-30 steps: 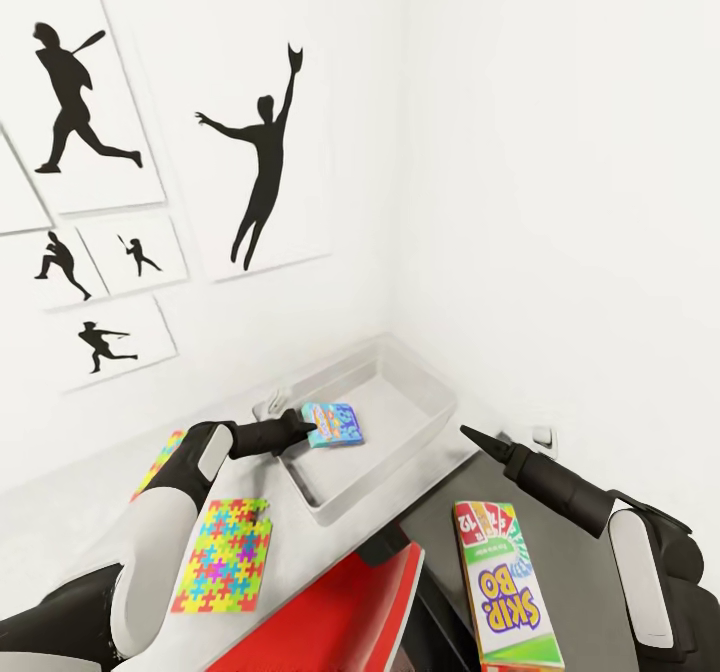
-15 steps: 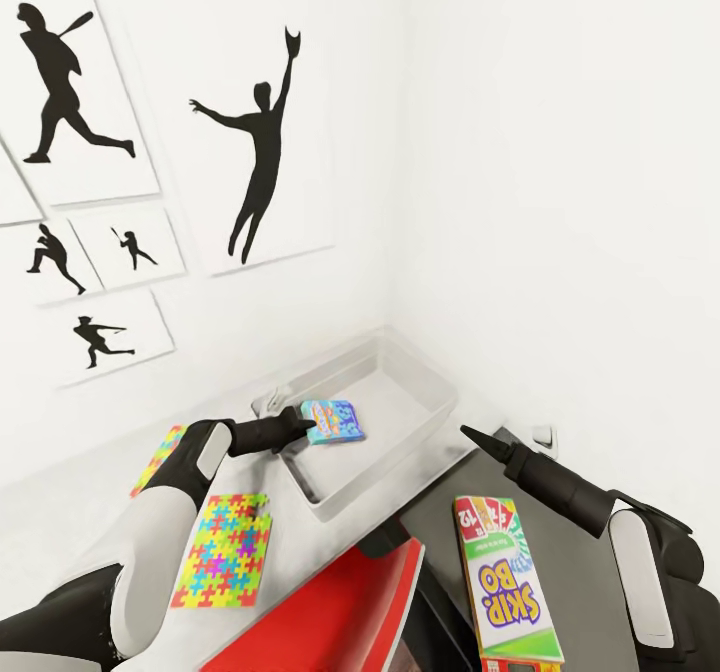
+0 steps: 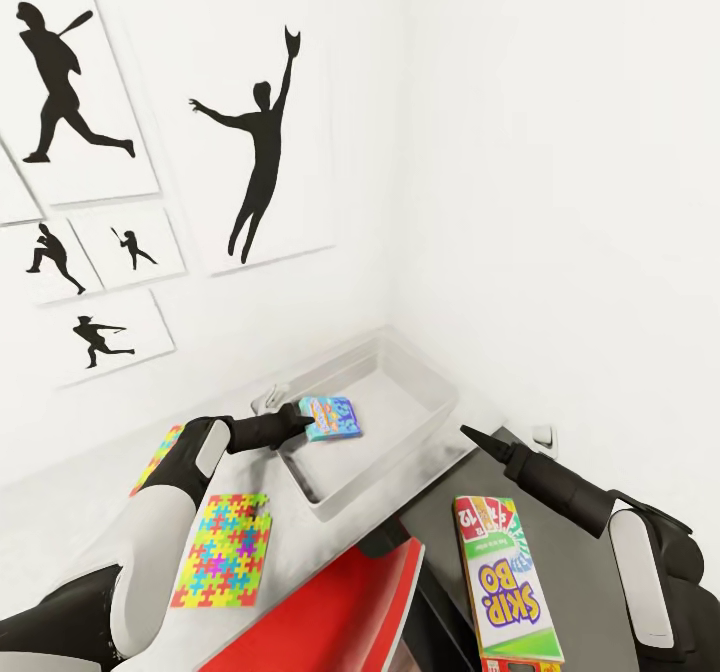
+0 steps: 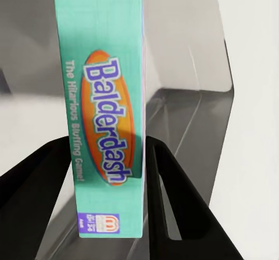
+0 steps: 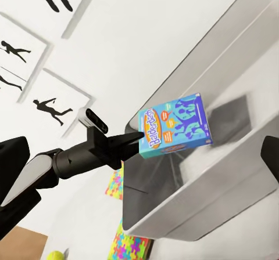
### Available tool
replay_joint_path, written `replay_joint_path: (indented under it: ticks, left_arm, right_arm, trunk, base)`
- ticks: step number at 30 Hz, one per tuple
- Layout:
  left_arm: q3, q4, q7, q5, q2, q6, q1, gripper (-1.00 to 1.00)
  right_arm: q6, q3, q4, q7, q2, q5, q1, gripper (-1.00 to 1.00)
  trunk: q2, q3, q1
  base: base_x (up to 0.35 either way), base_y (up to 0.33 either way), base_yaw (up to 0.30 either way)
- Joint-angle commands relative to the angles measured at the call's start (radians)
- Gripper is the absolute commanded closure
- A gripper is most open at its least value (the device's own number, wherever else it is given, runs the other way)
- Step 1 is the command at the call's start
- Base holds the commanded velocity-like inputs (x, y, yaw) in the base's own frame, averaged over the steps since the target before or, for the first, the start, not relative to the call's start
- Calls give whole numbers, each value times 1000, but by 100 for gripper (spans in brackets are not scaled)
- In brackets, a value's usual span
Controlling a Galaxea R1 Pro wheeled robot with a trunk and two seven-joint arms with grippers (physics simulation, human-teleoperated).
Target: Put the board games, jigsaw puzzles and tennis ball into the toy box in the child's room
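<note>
White bench (image 3: 60, 522) ran across the lower half of the head view, and on it sat the grey toy box (image 3: 420, 377), an open tub at about one o'clock from the robot's trunk. At six o'clock a red slab (image 3: 340, 607) cut across the near edge; what it was could not be told. At five o'clock lay the Skip-Bo box (image 3: 505, 577), flat on a darker surface, not yet packed. At eight o'clock a jigsaw puzzle (image 3: 225, 550) lay flat on the bench, with a second puzzle (image 3: 160, 457) peeping out behind the left forearm at nine o'clock.

And there was the action: the left gripper (image 4: 110, 173) had its jaws pinching the Balderdash box (image 3: 330, 418) by its broad faces, holding it over the tub's near-left corner, clear of the floor inside. The right gripper (image 3: 470, 435) hung at three o'clock beside the tub, carrying nothing; whether its jaws were spread or pressed together could not be told. A tennis ball (image 5: 55, 255) glowed small at the edge of the right wrist view.

Judging the drop: the box looked well inside the rim, so lower it close to the tub floor, level it, then part the jaws so it lands flat and leaves room for the rest.
</note>
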Motion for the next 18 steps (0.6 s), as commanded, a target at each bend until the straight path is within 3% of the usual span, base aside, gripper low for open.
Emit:
replay_joint_path:
  ticks: [1,10,11,18]
  left_arm:
    - [7,0,-3,-3,-1,6,-1,100]
    - [7,0,-2,-3,0,10,-1,100]
    - [7,0,-2,-3,1,10,-1,-100]
    - [7,-1,-4,-4,4,10,-1,-100]
  right_arm:
    - [5,-1,0,4,0,1,-1,-100]
    - [5,-1,0,4,0,1,-1,-100]
    - [5,-1,0,4,0,1,-1,-100]
    - [5,-1,0,5,0,1,-1,-100]
  trunk:
    - [-2,-2,0]
    - [-2,-2,0]
    - [-2,-2,0]
    - [-2,-2,0]
  base:
    - [0,0,0]
    - [0,0,0]
    - [0,0,0]
    - [0,0,0]
